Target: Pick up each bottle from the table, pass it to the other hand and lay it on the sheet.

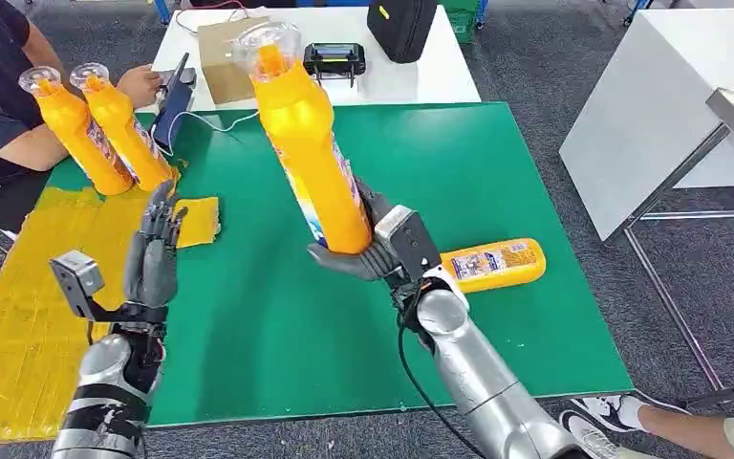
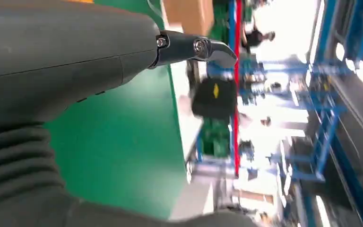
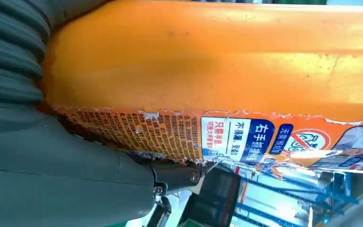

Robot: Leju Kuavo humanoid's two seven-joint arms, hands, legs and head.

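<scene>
The right hand [image 1: 375, 251] grips a tilted bottle [image 1: 308, 143] by its base; the empty, spread left hand [image 1: 156, 251] waits, and a top-heavy handover may slip.

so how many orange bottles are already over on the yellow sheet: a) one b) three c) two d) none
c: two orange bottles sit on the yellow sheet at its far end, a third is held up in the right hand, and a fourth bottle lies on the green mat.

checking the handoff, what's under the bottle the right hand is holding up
Below the held bottle lies bare green mat; the right hand covers its base.
</scene>
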